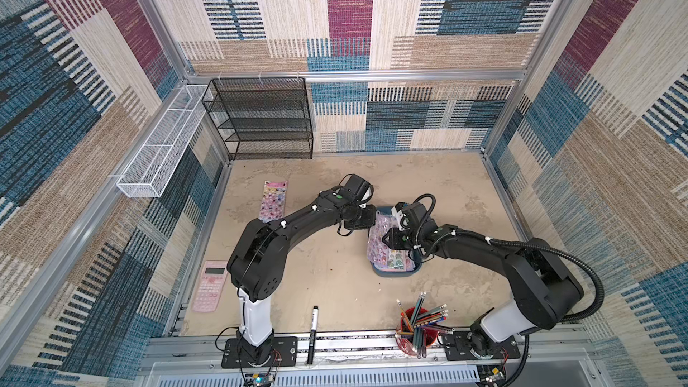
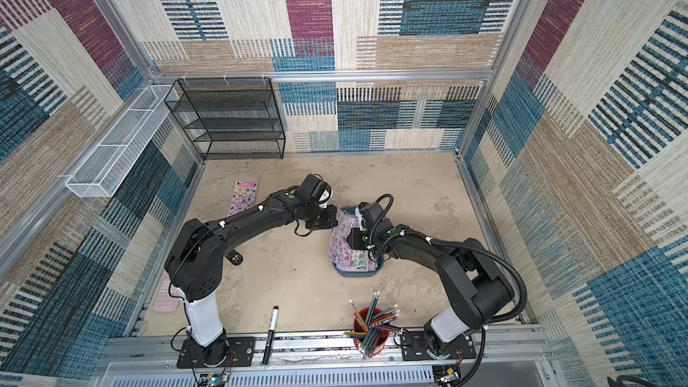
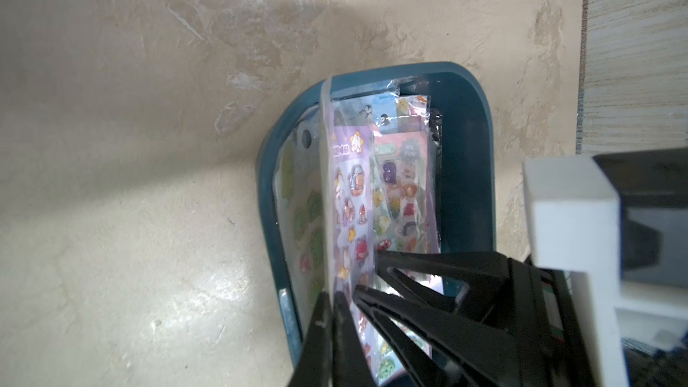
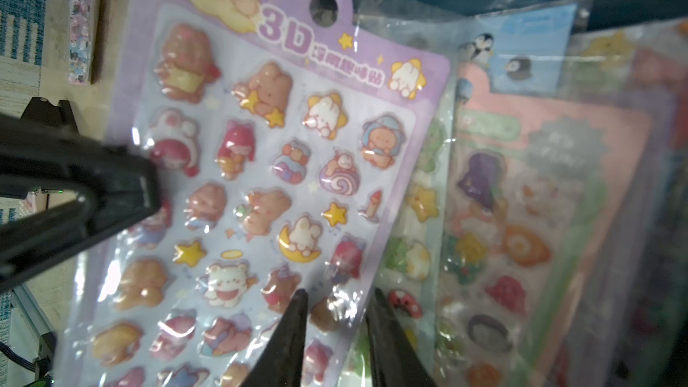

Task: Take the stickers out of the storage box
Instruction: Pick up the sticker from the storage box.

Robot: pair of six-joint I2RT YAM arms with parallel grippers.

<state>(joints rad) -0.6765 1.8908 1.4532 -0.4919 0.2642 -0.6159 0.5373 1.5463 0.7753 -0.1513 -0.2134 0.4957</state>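
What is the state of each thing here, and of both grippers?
Lilac sheet: tilted, one long edge lifted above the box.
Box: upright, more sheets inside.
Left gripper: shut on the lilac sheet's edge.
Right gripper: open, tips over the lilac sheet.
Pink sheet: flat on the table, outside the box.
Cup: upright, holding pencils.
Marker: lying down.
Calculator: flat, keys up.

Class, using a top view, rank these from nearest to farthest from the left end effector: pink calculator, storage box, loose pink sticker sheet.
1. Storage box: the left end effector is at its rim, pinching a lilac sheet.
2. Loose pink sticker sheet: on the table, far left.
3. Pink calculator: front left edge.
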